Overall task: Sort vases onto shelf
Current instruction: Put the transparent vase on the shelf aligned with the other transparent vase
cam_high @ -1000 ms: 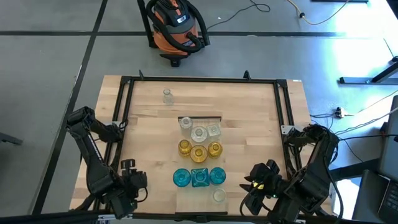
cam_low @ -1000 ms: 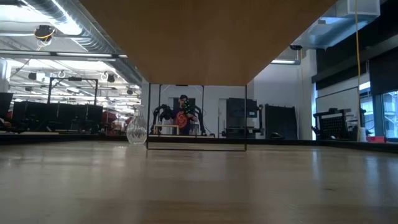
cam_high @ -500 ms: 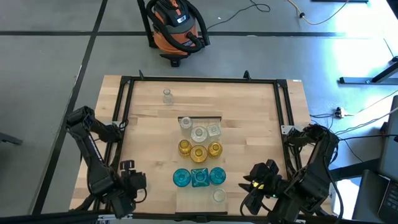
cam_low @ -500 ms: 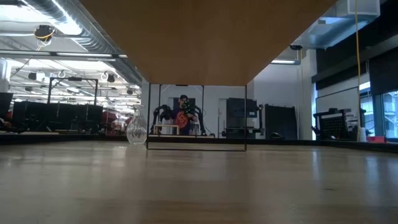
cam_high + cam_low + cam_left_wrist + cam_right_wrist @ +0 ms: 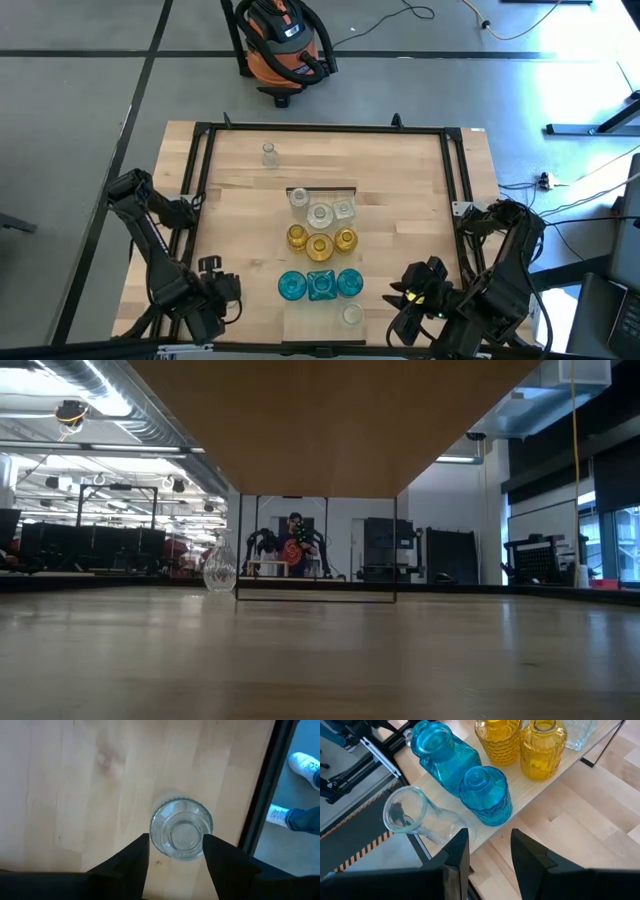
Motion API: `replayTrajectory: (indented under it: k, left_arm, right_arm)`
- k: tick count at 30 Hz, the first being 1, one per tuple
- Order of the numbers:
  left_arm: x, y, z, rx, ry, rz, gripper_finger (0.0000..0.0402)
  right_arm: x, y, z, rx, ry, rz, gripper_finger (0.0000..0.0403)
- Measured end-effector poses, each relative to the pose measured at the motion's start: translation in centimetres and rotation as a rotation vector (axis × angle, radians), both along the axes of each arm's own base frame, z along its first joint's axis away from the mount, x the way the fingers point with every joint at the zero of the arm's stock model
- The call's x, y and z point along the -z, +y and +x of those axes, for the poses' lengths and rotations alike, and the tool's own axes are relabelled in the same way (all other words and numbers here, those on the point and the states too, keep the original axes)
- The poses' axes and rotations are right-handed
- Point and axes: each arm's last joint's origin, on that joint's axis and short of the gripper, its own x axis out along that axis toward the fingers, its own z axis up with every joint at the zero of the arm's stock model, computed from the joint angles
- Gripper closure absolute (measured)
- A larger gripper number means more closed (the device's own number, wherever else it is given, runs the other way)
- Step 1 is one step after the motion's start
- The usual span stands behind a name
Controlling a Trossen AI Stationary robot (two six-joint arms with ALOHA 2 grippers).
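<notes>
Left end effector [image 5: 174,839] straddles a clear vase [image 5: 181,827] near the bench's [image 5: 400,190] left edge. It is part open above it, not pinching it. Your right end effector [image 5: 490,847] waits spread and empty beside the shelved teal vases [image 5: 485,795].

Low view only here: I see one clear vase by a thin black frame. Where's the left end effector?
Observer: The left end effector is over the table's left side, near the arms' bases, part open above a clear ribbed vase.
Operator: And the right?
Observer: The right end effector hovers open and empty beside the shelf.
Operator: What's on the shelf?
Observer: Rows of three: clear vases, amber vases, teal vases, plus a lone clear vase.
</notes>
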Motion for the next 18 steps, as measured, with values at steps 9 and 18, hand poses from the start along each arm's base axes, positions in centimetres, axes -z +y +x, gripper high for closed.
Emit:
replayTrajectory:
  k: [9, 18]
  left_arm:
    - [0.3, 0.5, 0.7, -0.022, -0.002, -0.049, 0.0221]
    - [-0.6, 2.2, 0.8, -0.060, -0.008, -0.019, 0.0222]
  right_arm:
    - [-0.1, 0.2, 0.1, 0.000, -0.018, 0.020, 0.0295]
    - [-0.1, 0.1, 0.1, -0.005, -0.013, 0.010, 0.0295]
